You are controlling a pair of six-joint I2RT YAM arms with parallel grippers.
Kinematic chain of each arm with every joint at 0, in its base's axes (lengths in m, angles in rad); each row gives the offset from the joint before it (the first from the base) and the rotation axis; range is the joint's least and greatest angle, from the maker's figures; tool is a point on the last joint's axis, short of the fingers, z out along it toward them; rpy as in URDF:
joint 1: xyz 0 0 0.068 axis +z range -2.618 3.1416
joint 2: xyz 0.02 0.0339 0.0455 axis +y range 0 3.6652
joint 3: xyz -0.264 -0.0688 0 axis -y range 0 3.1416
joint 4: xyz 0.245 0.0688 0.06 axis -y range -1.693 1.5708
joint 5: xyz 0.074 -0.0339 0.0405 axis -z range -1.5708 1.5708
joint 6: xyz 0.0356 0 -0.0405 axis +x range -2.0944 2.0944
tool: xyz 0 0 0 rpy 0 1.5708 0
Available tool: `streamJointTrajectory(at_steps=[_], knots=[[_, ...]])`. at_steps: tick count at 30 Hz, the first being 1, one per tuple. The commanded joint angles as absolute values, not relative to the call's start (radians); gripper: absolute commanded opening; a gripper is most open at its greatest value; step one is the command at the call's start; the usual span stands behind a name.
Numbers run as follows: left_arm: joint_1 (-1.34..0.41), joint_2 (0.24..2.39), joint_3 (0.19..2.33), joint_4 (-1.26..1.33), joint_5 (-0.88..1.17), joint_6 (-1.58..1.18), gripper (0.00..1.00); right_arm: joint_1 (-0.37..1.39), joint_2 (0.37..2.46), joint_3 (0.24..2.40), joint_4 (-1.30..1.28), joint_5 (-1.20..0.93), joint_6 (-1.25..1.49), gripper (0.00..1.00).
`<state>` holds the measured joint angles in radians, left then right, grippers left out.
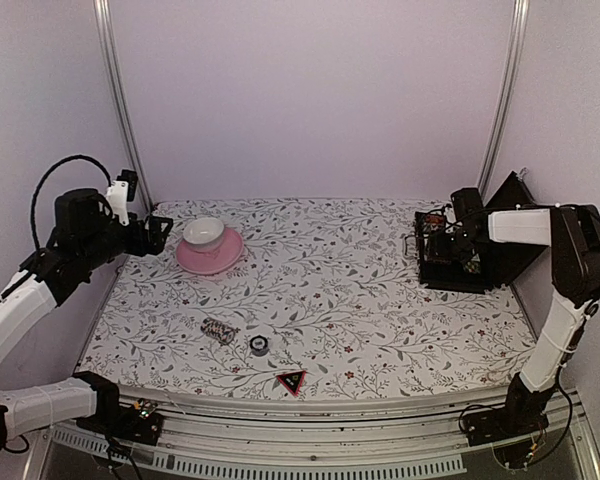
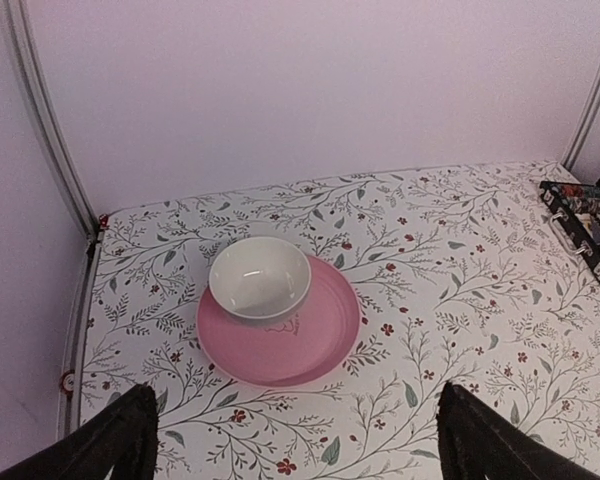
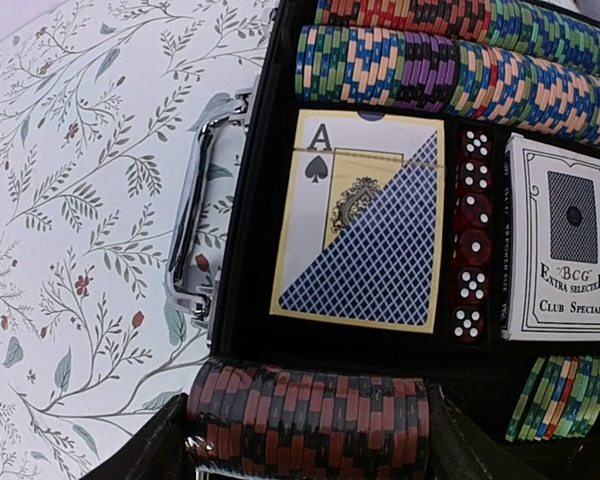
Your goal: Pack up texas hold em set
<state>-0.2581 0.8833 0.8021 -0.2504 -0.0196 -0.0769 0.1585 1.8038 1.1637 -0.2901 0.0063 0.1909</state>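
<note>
The open room I have to work in is the middle of the table (image 1: 360, 300), where a wide stretch of floral cloth runs bare from the far edge toward the near one. Plain walls (image 1: 310, 90) close in on the far, left and right edges, with slim metal posts (image 1: 120, 110) at the far corners.

The case (image 1: 470, 262) sits against the right edge near the far-right corner. It is open, with its lid (image 1: 515, 215) tilted up against the right wall. My right gripper (image 1: 442, 235) is over it. In the wrist view its fingers (image 3: 460, 445) clasp a red-and-black chip roll (image 3: 305, 410) end to end, over the row nearest the camera. I cannot tell whether the roll is lifted or resting there.

Beyond the roll lie a glossy ace-faced card deck (image 3: 365, 225), a column of clear red dice (image 3: 470, 240), a white boxed deck (image 3: 565, 240) and two ribbed rows of multicoloured chips (image 3: 430, 70). The curved metal handle (image 3: 195, 200) hangs out over the cloth.

My left gripper (image 1: 158, 232) hovers by the far-left corner, jaws spread wide with nothing between them. It is just beside the pink saucer (image 1: 225, 258), which carries a smooth white bowl (image 1: 204, 231).

Toward the near edge, left of centre, lie a loose chip roll (image 1: 220, 329) and a small round black-and-white piece (image 1: 259, 345) just beside it. The red-black triangle marker (image 1: 291, 381) lies right at the near edge. All three are well apart from the case.
</note>
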Motion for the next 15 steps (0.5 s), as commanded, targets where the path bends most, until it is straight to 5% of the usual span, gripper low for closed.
streamJointTrajectory(at_steps=[1, 15], knots=[[-0.247, 0.876, 0.789, -0.238, -0.031, -0.063, 0.97, 0.149, 1.836, 1.203, -0.236, 0.035, 0.177, 0.46], [-0.241, 0.884, 0.787, -0.236, -0.022, -0.063, 0.97, 0.104, 1.876, 1.203, -0.236, 0.1, 0.139, 0.45]])
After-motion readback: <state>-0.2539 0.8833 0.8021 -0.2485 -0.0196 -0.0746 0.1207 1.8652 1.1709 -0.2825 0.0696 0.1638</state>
